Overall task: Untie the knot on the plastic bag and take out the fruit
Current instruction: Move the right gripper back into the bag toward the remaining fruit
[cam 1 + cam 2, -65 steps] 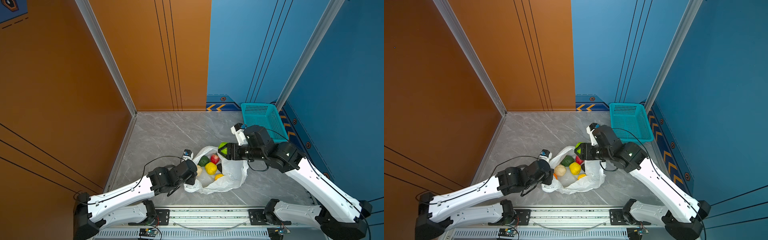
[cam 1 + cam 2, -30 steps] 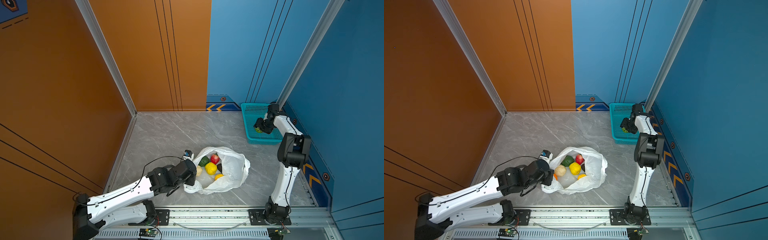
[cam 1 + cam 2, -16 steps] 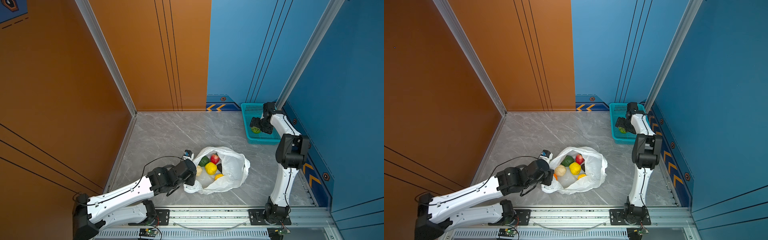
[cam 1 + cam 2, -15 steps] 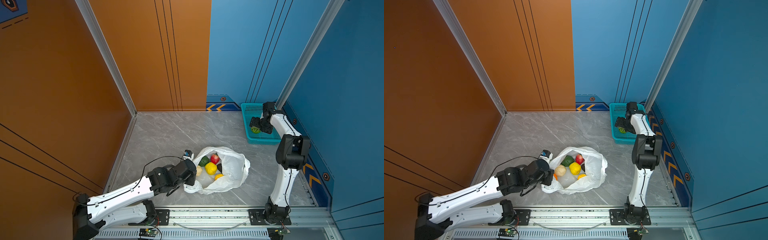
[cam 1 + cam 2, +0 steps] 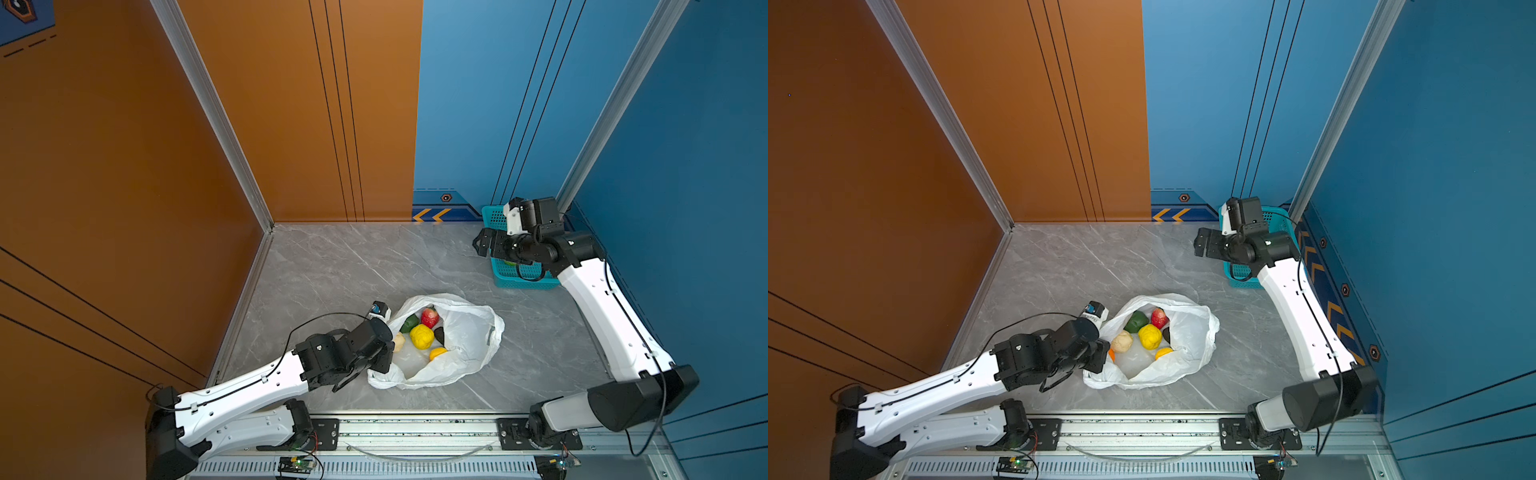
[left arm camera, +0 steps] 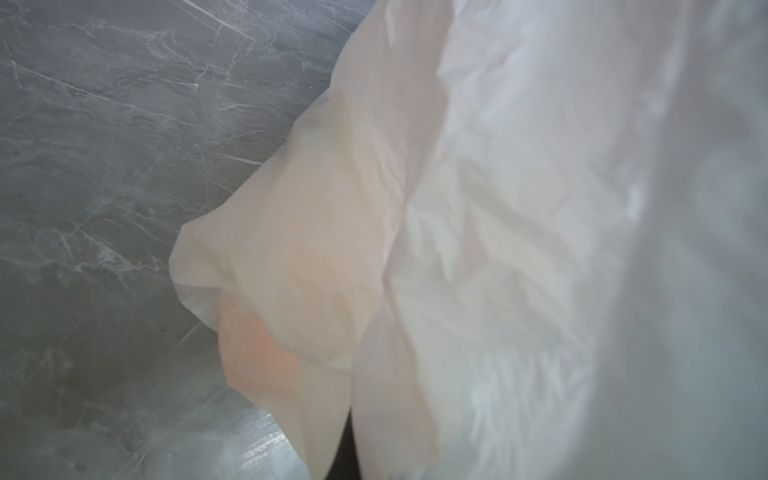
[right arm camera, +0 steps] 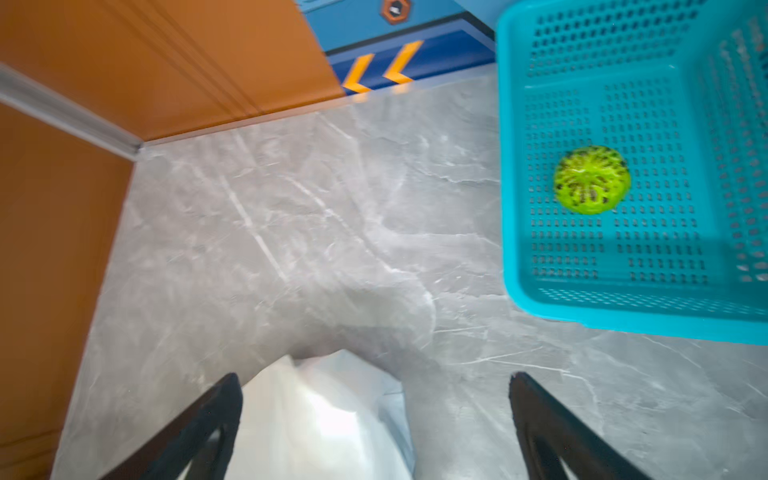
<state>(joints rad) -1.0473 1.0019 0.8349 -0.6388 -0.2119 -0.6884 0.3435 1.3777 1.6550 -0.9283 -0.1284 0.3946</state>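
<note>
White right arm (image 5: 602,316) elbow-bent, end effector (image 5: 481,245) splayed beside basket (image 5: 523,284)

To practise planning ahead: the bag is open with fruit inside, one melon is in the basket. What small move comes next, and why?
Probably swing the right tool toward the bag, over the apple. That tool is open and empty by the basket, the melon lies inside it, and the left tool seems to hold the bag's rim.

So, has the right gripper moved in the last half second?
Yes. The right gripper, open and empty, has pulled left off the teal basket, past its left rim.
</note>
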